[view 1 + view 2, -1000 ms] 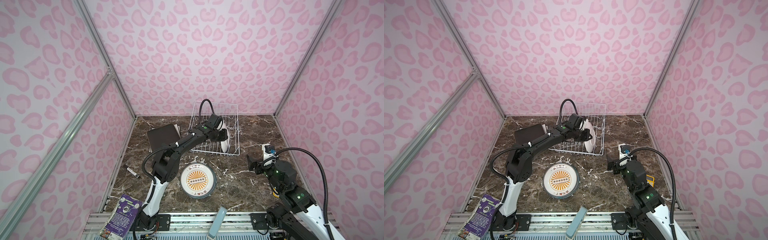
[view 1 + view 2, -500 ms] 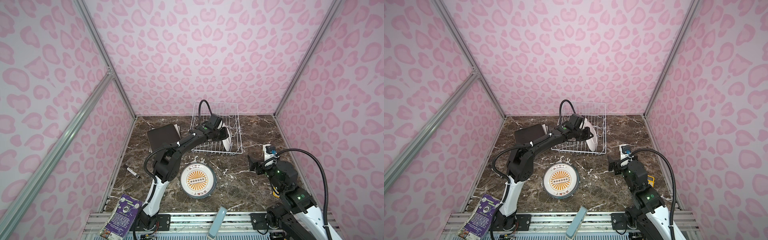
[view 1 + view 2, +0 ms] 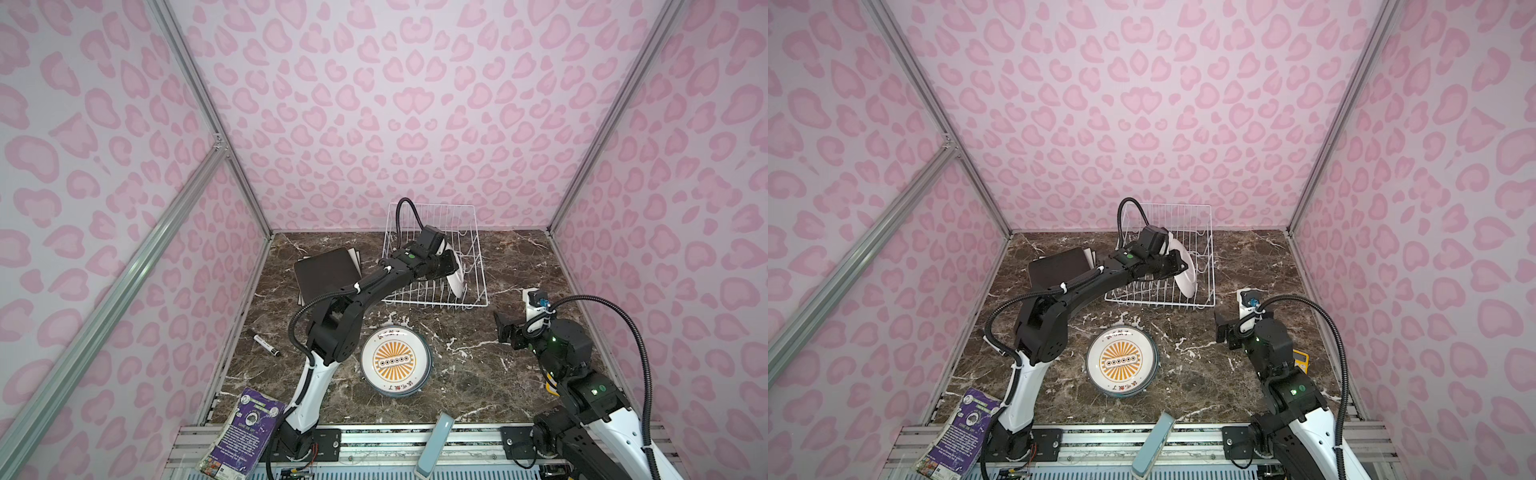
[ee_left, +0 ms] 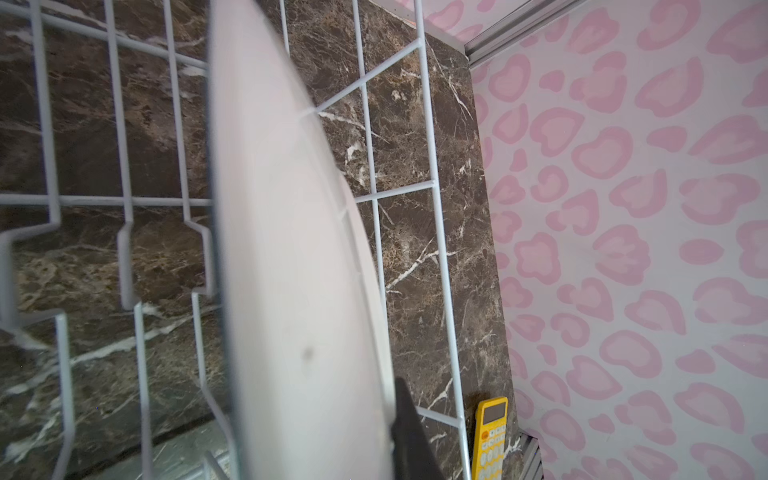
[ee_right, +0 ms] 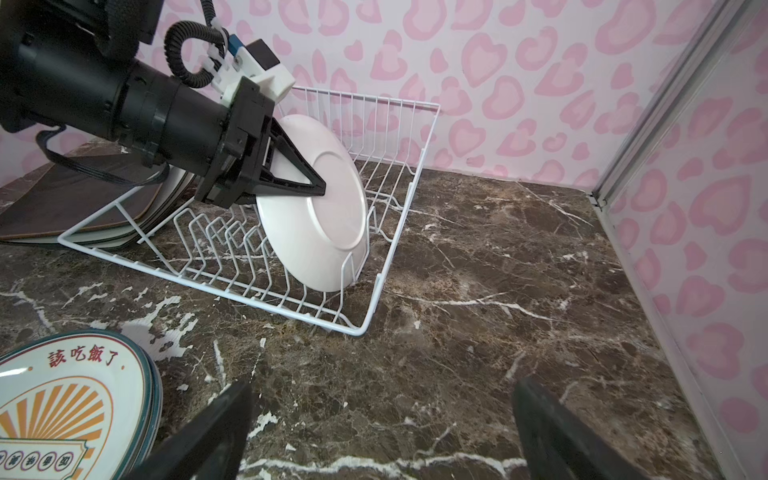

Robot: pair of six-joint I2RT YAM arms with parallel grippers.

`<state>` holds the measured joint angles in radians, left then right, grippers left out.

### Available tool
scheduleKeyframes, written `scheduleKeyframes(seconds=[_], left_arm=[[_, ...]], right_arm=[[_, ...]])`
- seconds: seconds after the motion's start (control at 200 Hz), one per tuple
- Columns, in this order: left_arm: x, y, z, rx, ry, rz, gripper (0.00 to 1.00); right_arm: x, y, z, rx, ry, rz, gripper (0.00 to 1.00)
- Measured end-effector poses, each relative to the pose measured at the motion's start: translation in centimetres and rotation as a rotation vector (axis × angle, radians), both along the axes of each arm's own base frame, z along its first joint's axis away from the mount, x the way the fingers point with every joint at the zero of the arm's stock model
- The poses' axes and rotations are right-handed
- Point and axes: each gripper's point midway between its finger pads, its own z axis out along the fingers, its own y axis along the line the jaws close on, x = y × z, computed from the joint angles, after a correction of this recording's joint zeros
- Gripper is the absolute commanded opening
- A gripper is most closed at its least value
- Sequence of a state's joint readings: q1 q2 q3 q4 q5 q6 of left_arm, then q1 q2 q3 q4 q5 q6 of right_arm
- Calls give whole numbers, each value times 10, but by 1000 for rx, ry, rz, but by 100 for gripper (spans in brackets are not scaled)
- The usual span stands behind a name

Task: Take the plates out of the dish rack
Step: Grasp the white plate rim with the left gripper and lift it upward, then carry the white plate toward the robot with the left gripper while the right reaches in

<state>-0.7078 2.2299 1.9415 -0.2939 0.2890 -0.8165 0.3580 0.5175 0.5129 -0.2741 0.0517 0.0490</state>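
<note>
The white wire dish rack (image 3: pixel 432 286) (image 3: pixel 1160 291) (image 5: pixel 291 291) (image 4: pixel 436 187) stands at the back of the marble table. One round white plate (image 3: pixel 456 276) (image 3: pixel 1185 276) (image 5: pixel 328 232) (image 4: pixel 291 249) stands on edge in it, its plain underside showing. My left gripper (image 3: pixel 449 266) (image 3: pixel 1177 266) (image 5: pixel 311 187) is shut on this plate's upper rim; one dark finger (image 4: pixel 409 436) lies against it. A stack of round printed plates (image 3: pixel 395 361) (image 3: pixel 1121 360) (image 5: pixel 62 415) lies in front of the rack. A dark brown square plate (image 3: pixel 328 272) (image 3: pixel 1061 268) (image 5: pixel 75 195) tops a pile to the rack's left. My right gripper (image 3: pixel 505 330) (image 3: pixel 1223 332) (image 5: pixel 382 432) hovers open and empty over bare marble.
A black marker (image 3: pixel 266 345) lies near the left wall. A purple booklet (image 3: pixel 243 432) and a grey-blue bar (image 3: pixel 434 444) sit on the front rail. A yellow calculator (image 3: pixel 1300 361) (image 4: pixel 490 436) lies by the right wall.
The left gripper has shifted the white plate slightly right and up, and the rack's near right corner has slid a little to the right with it. The right arm has barely moved.
</note>
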Motion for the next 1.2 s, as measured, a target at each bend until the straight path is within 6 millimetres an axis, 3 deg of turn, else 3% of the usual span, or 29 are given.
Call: scheduleKeyframes(seconds=[0.15, 0.285, 0.565, 0.65, 0.9, 1.2], left_arm=[[-2, 1, 8, 8, -26, -19, 3], [-8, 2, 30, 0, -71, -43, 3], [-25, 18, 107, -63, -185, -95, 3], [-29, 27, 123, -63, -212, -100, 3], [-60, 57, 179, -42, -405, -185, 3], [-102, 105, 177, 142, -672, -291, 3]], right_arm=[[2, 1, 1, 1, 5, 2, 99], [5, 3, 4, 12, 7, 2, 99], [8, 8, 14, 52, -6, 10, 99], [9, 8, 18, 62, -13, 7, 99], [15, 10, 31, 125, -13, -13, 99], [34, 18, 41, 233, 88, -59, 99]])
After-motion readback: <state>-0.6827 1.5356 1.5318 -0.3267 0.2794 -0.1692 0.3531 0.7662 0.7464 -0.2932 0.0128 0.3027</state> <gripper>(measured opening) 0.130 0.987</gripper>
